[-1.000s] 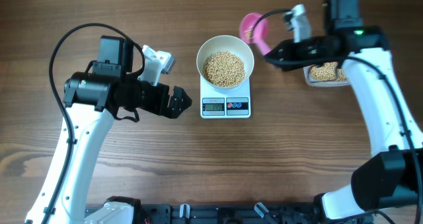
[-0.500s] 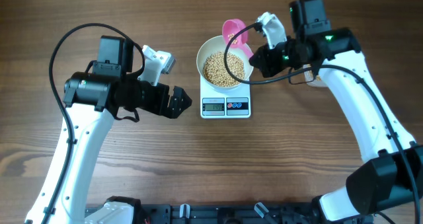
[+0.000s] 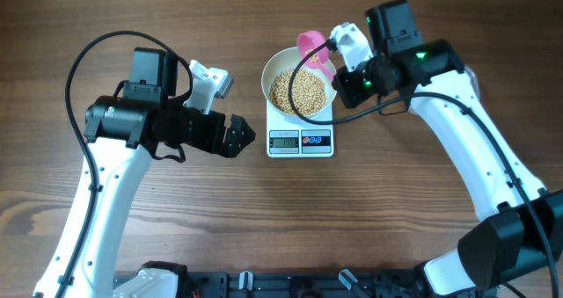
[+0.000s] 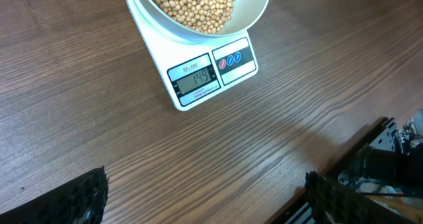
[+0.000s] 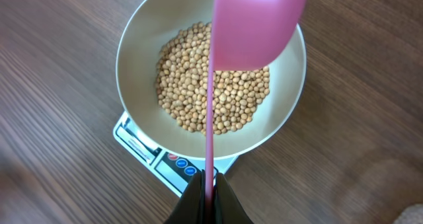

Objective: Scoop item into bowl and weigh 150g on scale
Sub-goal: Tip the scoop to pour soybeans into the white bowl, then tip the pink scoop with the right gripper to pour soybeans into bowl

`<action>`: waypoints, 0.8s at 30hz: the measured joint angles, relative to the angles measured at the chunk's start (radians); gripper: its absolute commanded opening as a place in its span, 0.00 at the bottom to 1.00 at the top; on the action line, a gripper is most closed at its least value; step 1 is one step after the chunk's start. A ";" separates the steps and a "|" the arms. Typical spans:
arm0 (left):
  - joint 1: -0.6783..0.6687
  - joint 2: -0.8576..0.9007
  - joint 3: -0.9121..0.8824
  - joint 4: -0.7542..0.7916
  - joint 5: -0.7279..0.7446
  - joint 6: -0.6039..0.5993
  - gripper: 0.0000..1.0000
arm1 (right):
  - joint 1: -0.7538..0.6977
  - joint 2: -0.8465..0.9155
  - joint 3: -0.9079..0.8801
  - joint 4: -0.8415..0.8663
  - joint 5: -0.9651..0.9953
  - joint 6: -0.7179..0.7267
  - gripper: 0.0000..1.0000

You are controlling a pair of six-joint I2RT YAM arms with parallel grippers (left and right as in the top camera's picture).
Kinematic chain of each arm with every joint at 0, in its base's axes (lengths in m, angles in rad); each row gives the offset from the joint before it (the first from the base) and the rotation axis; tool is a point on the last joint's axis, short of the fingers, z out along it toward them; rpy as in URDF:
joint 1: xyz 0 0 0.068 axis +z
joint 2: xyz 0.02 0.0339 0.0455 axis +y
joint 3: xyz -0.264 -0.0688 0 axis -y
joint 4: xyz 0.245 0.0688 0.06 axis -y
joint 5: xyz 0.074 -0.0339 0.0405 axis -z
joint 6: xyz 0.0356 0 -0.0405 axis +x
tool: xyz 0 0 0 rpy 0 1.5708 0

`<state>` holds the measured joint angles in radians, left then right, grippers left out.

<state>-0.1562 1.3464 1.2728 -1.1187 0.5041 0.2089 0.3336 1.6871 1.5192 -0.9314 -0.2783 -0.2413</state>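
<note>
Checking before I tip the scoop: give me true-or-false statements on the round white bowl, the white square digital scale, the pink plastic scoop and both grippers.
The round white bowl sits on the white square digital scale. True.
The bowl is empty. False: it holds tan-yellow beans.
The right gripper is shut on the handle of the pink plastic scoop. True.
The left gripper grips the bowl. False: it is open, apart from the scale.

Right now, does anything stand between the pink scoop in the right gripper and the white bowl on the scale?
Nothing visible does. The right gripper, shut on the pink scoop by its handle, holds it over the open bowl of beans. The left gripper is open, well off to the side.
</note>
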 measured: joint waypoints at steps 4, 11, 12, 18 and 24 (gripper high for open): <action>0.000 0.000 0.000 0.000 0.000 0.000 1.00 | 0.015 0.000 0.000 0.000 0.029 -0.020 0.04; 0.000 0.000 0.000 0.000 0.000 0.000 1.00 | 0.014 0.000 0.000 0.000 0.052 -0.027 0.04; 0.000 0.000 0.000 0.000 0.000 0.000 1.00 | 0.014 0.000 0.000 0.000 0.054 -0.030 0.04; 0.000 0.000 0.000 0.000 0.000 0.000 1.00 | 0.015 0.000 0.000 -0.015 0.074 -0.053 0.04; 0.000 0.000 0.000 0.000 0.000 0.000 1.00 | 0.015 0.000 0.000 -0.026 0.101 -0.076 0.04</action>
<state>-0.1562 1.3464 1.2728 -1.1191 0.5041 0.2089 0.3485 1.6871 1.5192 -0.9573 -0.1772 -0.3168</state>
